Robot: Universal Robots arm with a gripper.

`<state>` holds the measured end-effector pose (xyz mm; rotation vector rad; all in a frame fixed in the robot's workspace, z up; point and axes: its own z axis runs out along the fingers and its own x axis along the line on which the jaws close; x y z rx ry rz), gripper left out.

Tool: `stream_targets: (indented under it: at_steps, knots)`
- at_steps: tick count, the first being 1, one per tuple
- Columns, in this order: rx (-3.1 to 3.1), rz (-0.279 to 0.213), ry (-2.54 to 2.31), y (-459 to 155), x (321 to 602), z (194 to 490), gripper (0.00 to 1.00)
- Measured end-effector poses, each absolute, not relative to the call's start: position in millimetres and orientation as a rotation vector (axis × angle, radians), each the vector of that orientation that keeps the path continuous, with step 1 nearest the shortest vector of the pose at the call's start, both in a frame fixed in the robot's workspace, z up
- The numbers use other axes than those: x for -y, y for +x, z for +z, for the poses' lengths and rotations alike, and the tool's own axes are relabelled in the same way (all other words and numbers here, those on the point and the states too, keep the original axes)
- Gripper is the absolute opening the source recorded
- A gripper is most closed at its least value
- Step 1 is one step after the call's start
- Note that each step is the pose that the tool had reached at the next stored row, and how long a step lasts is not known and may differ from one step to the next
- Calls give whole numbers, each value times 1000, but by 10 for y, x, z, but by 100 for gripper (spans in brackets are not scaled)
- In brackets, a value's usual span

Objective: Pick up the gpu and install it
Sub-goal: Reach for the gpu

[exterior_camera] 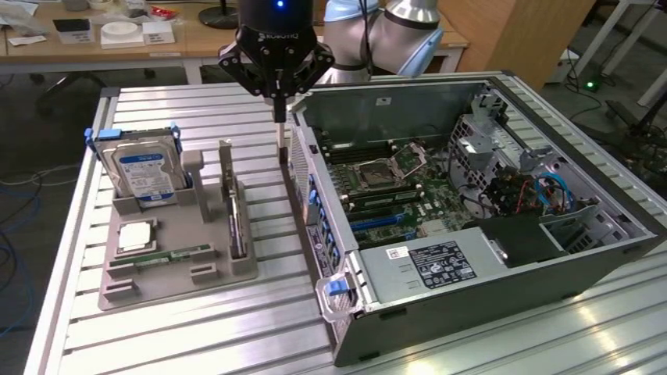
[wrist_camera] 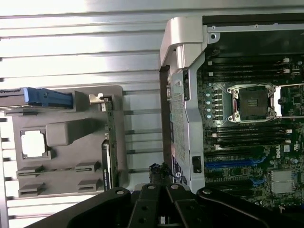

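1. The gpu [exterior_camera: 236, 219] [wrist_camera: 109, 123] stands on edge in a slot of the grey tray [exterior_camera: 177, 230] [wrist_camera: 61, 109], on the side of the tray nearest the case [exterior_camera: 469, 312]. Its silver bracket points up at the far end.
2. The gripper [exterior_camera: 279, 116] hangs just beyond the gpu, over the gap between tray and case. Its jaws are pressed together with nothing between them, and it is clear of the card.
3. In the same tray a hard drive [exterior_camera: 146, 176] with a blue label stands upright, and a small square chip [exterior_camera: 136, 234] lies flat.
4. The case lies open on its side, showing the motherboard [exterior_camera: 386, 187] and an empty socket [exterior_camera: 380, 172] [wrist_camera: 251, 102].
5. Tray and case rest on a table [exterior_camera: 187, 328] [wrist_camera: 85, 47] of ribbed aluminium slats, bright with glare.
6. Behind it are wooden desks [exterior_camera: 125, 47] with small boxes on them, cables on the floor and the pale arm [exterior_camera: 376, 31].
7. Hard to make out:
   - The gpu shows as little more than a thin edge, its faces hidden.
   - In the wrist view the gripper's black linkage covers the near ends of tray and case.
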<state>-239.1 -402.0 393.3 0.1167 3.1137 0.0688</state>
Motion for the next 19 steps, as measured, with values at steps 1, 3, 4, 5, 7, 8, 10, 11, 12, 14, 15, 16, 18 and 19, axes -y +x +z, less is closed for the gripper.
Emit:
stream_targets:
  at_steps: [1, 3, 4, 5, 7, 8, 10, 11, 12, 14, 15, 16, 18, 19]
  knots:
    - [-3114, 69, 117, -2397, 4020, 3933, 10]
    - [-3114, 69, 117, -2411, 4021, 3933, 10]
    - [-3114, 69, 117, -2418, 4021, 3933, 10]
    - [-3114, 69, 117, -2425, 4022, 3933, 10]
    - [-3114, 69, 117, -2439, 4022, 3933, 10]
    - [-3114, 69, 117, -2445, 4022, 3933, 10]
    - [-3114, 69, 117, -2458, 4023, 3933, 10]
    - [-3114, 69, 117, -2464, 4023, 3933, 10]
    - [-3114, 69, 117, -2470, 4023, 3933, 10]
    - [-3114, 69, 117, -2484, 4024, 3933, 10]
    - [-3114, 69, 117, -2490, 4024, 3933, 10]
    - [-3114, 69, 117, -2497, 4024, 3933, 10]
    - [-3114, 69, 117, -2510, 4025, 3933, 10]
    - [-3114, 69, 117, -2517, 4025, 3933, 10]
